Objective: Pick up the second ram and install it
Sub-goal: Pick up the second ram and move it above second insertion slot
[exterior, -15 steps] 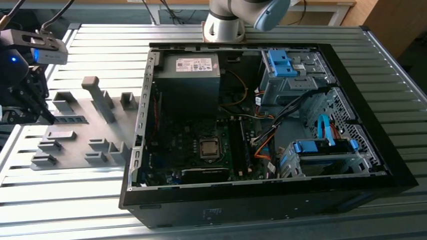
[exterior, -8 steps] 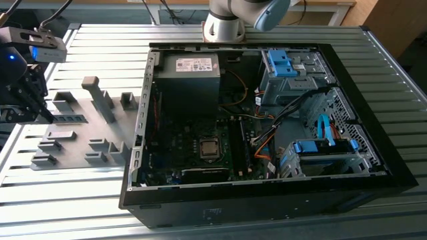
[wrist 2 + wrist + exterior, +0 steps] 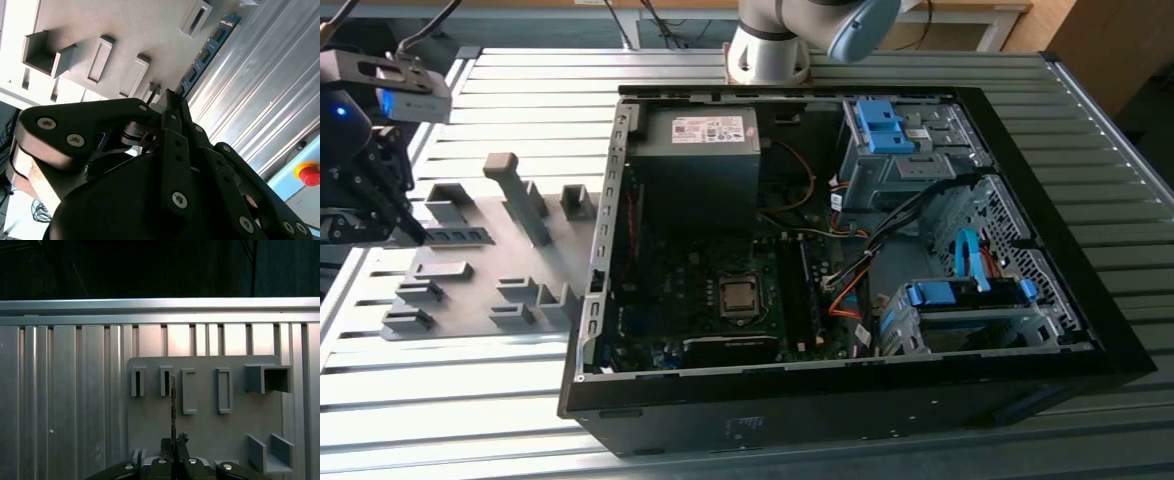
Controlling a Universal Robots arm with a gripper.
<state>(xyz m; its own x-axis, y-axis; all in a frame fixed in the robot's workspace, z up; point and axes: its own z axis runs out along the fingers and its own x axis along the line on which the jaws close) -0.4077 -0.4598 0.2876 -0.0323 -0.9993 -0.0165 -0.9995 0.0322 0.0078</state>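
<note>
The second ram (image 3: pixel 460 236) is a slim blue-green strip with dark chips, standing on edge at the exterior view's left side of the grey fixture plate (image 3: pixel 480 285). In the second wrist view the ram (image 3: pixel 207 50) runs away from my fingers. In the first wrist view the ram (image 3: pixel 173 400) appears edge-on as a thin line. My gripper (image 3: pixel 408 232) (image 3: pixel 167 96) (image 3: pixel 173 441) is shut on the near end of the strip, with a fingertip (image 3: pixel 164 443) pressed to each face. Whether the strip is off the plate I cannot tell.
An open black computer case (image 3: pixel 1014 395) lies at the exterior view's right, with its motherboard (image 3: pixel 720 300), cables and blue drive brackets (image 3: pixel 887 125) exposed. Grey fixture blocks (image 3: pixel 520 195) rise from the plate. A red stop button (image 3: pixel 306 172) sits beyond the ribbed metal table (image 3: pixel 440 400).
</note>
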